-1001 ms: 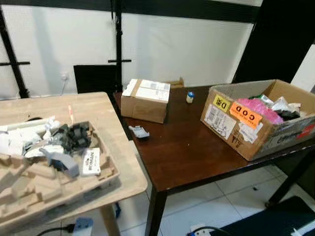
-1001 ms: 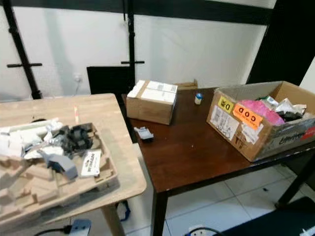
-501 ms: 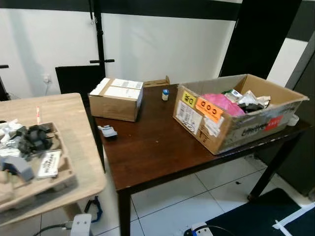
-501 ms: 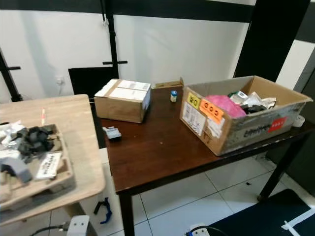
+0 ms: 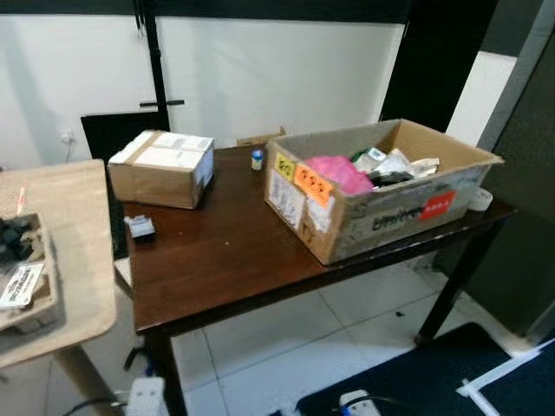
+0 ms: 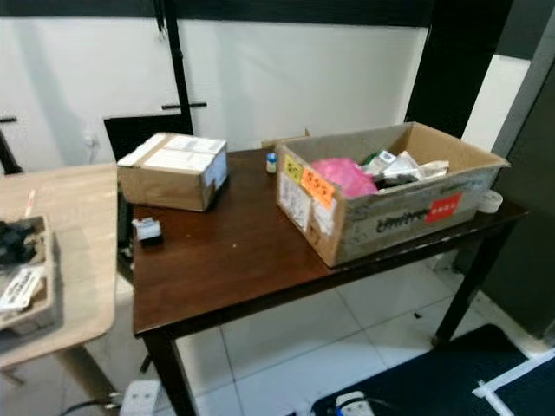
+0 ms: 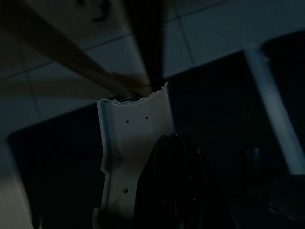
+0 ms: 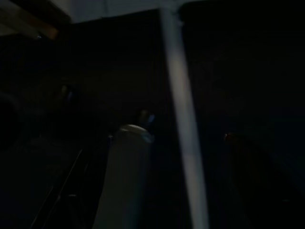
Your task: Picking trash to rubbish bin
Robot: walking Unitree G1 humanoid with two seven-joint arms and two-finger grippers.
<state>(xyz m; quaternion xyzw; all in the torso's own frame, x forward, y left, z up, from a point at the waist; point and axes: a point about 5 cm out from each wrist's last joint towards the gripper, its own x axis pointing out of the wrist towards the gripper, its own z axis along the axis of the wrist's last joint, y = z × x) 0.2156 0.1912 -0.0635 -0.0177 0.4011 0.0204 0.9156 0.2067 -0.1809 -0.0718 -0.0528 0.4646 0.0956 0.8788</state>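
Dark wood formed the one table (image 5: 234,260) that bore two cardboard boxes: an open box (image 5: 381,204) at its right end, holding a pink bag (image 5: 334,171) and crumpled trash (image 5: 390,165), and a sealed box (image 5: 162,168) toward the back left. Between them stood one small bottle (image 5: 257,159), and one small grey object (image 5: 140,227) lay near the left edge beside a light wooden table (image 5: 61,286). Whether either gripper's fingers were apart or together could not be told from the dark wrist views.

Dark wooden table (image 5: 234,260): bare surface at the front edge, between a sealed cardboard box (image 5: 161,168) and an open trash-filled carton (image 5: 381,195).
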